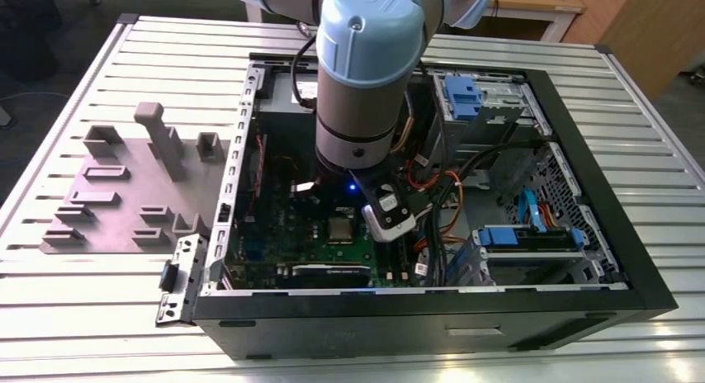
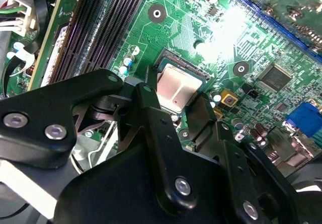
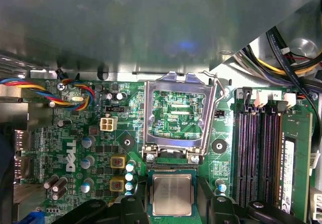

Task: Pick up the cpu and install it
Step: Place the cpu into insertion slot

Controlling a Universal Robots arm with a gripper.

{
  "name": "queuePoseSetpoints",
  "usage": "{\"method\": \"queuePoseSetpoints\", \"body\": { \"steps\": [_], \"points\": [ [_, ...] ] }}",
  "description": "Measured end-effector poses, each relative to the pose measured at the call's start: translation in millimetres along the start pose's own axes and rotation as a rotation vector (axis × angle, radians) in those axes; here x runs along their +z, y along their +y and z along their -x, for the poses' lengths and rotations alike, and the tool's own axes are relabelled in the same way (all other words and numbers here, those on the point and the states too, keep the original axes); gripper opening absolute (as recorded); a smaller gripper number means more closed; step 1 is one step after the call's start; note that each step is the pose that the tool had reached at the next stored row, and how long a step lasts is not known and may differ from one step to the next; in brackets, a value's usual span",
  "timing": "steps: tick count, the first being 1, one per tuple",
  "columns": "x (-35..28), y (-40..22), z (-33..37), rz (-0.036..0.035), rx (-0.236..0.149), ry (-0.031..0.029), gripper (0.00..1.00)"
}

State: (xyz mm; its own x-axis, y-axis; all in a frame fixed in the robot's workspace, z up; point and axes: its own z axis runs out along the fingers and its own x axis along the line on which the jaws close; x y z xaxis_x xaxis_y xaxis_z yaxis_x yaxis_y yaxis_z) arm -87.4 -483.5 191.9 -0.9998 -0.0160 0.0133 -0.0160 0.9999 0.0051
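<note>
Cpu (image 3: 172, 194) lies flat in the motherboard (image 3: 75, 133) socket, w/ the metal load plate (image 3: 173, 151) flipped up beside it. Pincer (image 3: 173, 211) is partly open: one black finger (image 2: 151, 118) each side of the chip, against its edges, pinching it. Open PC case (image 1: 441, 325) lies on slatted surface (image 1: 99, 317); grey moulded plate (image 1: 111, 193) at exterior view's left.

cpu (image 3: 172, 194): 1 | computer case (image 1: 441, 327): 1 | green board (image 3: 65, 128): 1 | moulded plate (image 1: 124, 195): 1
</note>
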Motion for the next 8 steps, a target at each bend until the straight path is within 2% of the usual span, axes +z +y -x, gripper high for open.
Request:
{"method": "queuePoseSetpoints", "body": {
  "steps": [8],
  "points": [
    [0.0, 0.0, 0.0, 0.0000, 0.001, 0.0000, 0.47]
  ]
}}
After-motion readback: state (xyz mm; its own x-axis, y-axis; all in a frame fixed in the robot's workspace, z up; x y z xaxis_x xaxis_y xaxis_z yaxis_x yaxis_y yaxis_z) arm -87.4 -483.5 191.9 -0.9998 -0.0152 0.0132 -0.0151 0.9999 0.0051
